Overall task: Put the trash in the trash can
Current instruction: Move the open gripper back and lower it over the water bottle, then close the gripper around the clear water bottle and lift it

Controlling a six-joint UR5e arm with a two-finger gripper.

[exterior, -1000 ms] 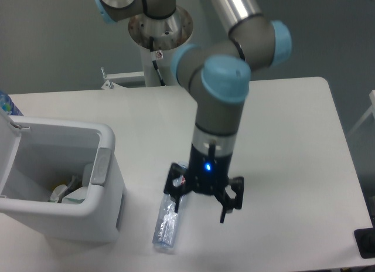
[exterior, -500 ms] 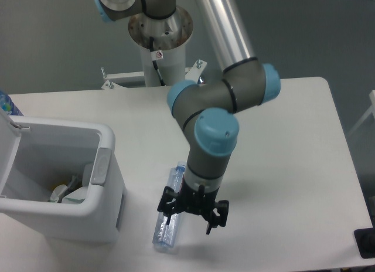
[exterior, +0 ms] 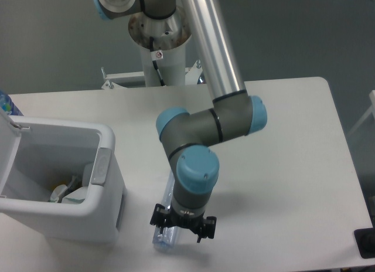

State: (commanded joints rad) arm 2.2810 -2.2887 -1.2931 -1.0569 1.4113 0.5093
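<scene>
Clear crushed plastic, that's my bottle (exterior: 166, 232), lying flat on the desk (exterior: 281, 166) just beside the trash can (exterior: 88, 222). I've dropped almost straight down in the last second, and now my gripper (exterior: 176, 227) sits right over it, jaws spread and straddling the bottle, not yet closed. I judge the grasp comes next. The white can stands lid up, already holding some pale scraps (exterior: 69, 193) at the bottom, too jumbled to identify.

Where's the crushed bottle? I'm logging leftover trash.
The crushed bottle lies on the table's front edge, just right of the trash can, under the gripper.
</scene>
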